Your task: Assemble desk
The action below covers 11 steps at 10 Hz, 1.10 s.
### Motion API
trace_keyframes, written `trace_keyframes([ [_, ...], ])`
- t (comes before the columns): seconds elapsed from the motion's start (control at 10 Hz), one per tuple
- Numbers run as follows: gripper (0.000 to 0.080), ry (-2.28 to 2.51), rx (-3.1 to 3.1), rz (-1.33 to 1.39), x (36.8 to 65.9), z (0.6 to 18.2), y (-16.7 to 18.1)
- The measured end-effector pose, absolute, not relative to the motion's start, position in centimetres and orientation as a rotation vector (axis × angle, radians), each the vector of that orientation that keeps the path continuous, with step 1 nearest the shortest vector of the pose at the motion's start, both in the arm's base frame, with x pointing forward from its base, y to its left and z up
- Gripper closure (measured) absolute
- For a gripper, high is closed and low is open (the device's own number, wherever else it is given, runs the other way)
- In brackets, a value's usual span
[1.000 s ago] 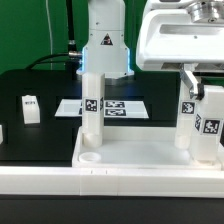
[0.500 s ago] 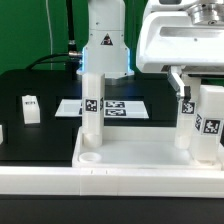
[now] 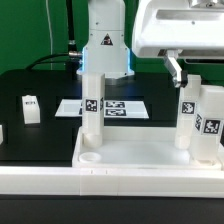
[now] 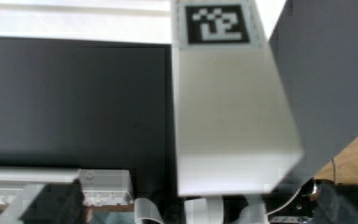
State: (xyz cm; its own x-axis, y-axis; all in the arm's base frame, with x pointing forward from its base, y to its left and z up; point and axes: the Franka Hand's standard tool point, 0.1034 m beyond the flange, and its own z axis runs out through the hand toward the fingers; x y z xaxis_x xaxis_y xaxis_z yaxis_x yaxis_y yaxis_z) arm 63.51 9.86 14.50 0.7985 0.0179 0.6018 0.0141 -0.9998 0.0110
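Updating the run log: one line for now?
gripper: open, empty | three legs upright on slab | fourth leg loose on table

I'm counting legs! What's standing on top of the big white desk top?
Three white legs stand upright on the slab: one at the exterior view's left, two at its right. One round socket is empty. The legs cover their own sockets.

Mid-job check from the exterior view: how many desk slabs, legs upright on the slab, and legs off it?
Slab: 1
Legs upright on it: 3
Leg lying off it: 1
Total: 5
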Motion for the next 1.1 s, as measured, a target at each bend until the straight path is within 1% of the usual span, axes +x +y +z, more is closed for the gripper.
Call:
trace_keyframes([
  [0.2, 0.015, 0.028, 2.98, 0.979, 63.5, 14.3, 9.9],
  [0.3, 0.015, 0.027, 2.999, 0.928, 63.2, 13.7, 10.0],
  [0.4, 0.015, 0.023, 3.042, 0.814, 63.1, 13.0, 10.1],
  [0.5, 0.015, 0.017, 3.085, 0.694, 63.2, 12.8, 10.5],
  [0.6, 0.015, 0.014, 3.102, 0.637, 63.6, 12.8, 10.4],
  [0.7, 0.015, 0.012, 3.136, 0.504, 63.1, 12.3, 10.5],
  [0.9, 0.015, 0.009, 3.177, 0.292, 63.0, 12.2, 10.5],
  [1.0, 0.015, 0.005, 3.183, 0.24, 63.3, 12.2, 10.3],
  [1.1, 0.015, 0.001, 3.177, 0.261, 63.4, 12.0, 10.0],
])
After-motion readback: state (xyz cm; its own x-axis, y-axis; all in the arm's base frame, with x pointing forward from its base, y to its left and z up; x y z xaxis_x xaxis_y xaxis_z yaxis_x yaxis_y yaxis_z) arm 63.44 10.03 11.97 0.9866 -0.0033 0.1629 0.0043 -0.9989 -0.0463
